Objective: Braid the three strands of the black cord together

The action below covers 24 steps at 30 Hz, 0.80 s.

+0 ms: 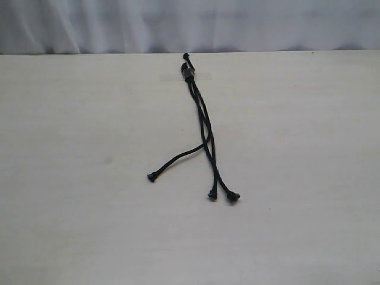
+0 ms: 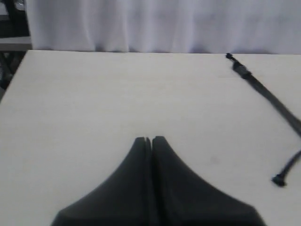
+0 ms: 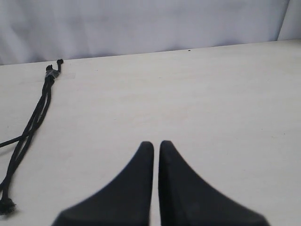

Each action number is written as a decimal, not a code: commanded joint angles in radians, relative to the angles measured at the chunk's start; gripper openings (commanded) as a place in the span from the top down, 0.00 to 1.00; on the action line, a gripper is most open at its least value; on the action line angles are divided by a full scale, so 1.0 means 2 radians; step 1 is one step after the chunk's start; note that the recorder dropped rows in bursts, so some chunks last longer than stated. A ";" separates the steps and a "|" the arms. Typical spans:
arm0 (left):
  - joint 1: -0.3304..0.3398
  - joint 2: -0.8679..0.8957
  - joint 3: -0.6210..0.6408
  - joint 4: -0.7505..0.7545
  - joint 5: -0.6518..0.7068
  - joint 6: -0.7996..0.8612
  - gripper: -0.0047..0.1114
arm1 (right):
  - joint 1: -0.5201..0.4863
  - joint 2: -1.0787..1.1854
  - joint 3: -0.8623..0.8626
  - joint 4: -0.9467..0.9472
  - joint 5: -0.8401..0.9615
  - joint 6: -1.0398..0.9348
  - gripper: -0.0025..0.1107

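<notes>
The black cord lies on the pale table, its bound, clamped end at the far edge. Its three strands run toward the front and cross near the middle. One strand bends off left to a knobby tip; the other two end side by side. Neither gripper shows in the exterior view. My left gripper is shut and empty, with the cord well off to its side. My right gripper is shut on nothing, apart from the cord.
A strip of clear tape holds the cord's bound end to the table. A white curtain hangs behind the far edge. The table's side edge and a dark frame show in the left wrist view.
</notes>
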 commanded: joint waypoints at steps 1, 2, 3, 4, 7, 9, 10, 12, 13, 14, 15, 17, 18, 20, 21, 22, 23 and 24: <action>0.026 -0.083 0.072 0.047 -0.043 0.000 0.96 | -0.002 -0.002 0.002 -0.002 -0.008 0.000 0.94; 0.027 -0.083 0.084 0.048 -0.043 0.000 0.96 | -0.002 -0.002 0.002 -0.002 -0.008 0.000 0.94; 0.027 -0.083 0.094 0.047 -0.050 0.000 0.96 | -0.002 -0.002 0.002 -0.002 -0.008 0.000 0.94; 0.027 -0.083 0.100 0.047 -0.054 0.000 0.96 | -0.002 -0.002 0.002 -0.002 -0.008 0.000 0.94; 0.026 -0.083 0.100 0.047 -0.054 0.000 0.96 | -0.002 -0.002 0.002 -0.002 -0.008 0.000 0.94; 0.026 -0.083 0.100 0.047 -0.054 0.000 0.96 | -0.002 -0.002 0.002 -0.002 -0.008 0.000 0.94; 0.026 -0.083 0.100 0.047 -0.054 0.000 0.96 | -0.002 -0.002 0.002 -0.002 -0.008 0.000 0.94; 0.026 -0.083 0.100 0.047 -0.054 0.000 0.96 | -0.002 -0.002 0.002 -0.002 -0.008 0.000 0.94; 0.026 -0.083 0.100 0.047 -0.054 0.000 0.96 | -0.002 -0.002 0.002 -0.002 -0.008 0.000 0.94; 0.026 -0.083 0.100 0.047 -0.054 0.000 0.96 | -0.002 -0.002 0.002 -0.002 -0.008 0.000 0.94; 0.026 -0.083 0.100 0.047 -0.054 0.000 0.96 | -0.002 -0.002 0.002 -0.002 -0.008 0.000 0.94; 0.026 -0.083 0.100 0.047 -0.054 0.000 0.96 | -0.002 -0.002 0.002 -0.002 -0.008 0.000 0.94; 0.026 -0.083 0.100 0.047 -0.054 0.000 0.96 | -0.002 -0.002 0.002 -0.002 -0.008 0.000 0.94; 0.026 -0.083 0.100 0.047 -0.054 0.000 0.96 | -0.002 -0.002 0.002 -0.002 -0.008 0.000 0.94; 0.026 -0.083 0.100 0.047 -0.054 0.000 0.96 | -0.002 -0.002 0.002 -0.002 -0.008 0.000 0.94; 0.026 -0.083 0.100 0.047 -0.054 0.000 0.96 | -0.002 -0.002 0.002 -0.002 -0.008 0.000 0.94; 0.026 -0.083 0.100 0.047 -0.054 0.000 0.96 | -0.002 -0.002 0.002 -0.002 -0.008 0.000 0.94; 0.026 -0.083 0.100 0.047 -0.054 0.000 0.96 | -0.002 -0.002 0.002 -0.002 -0.008 0.000 0.94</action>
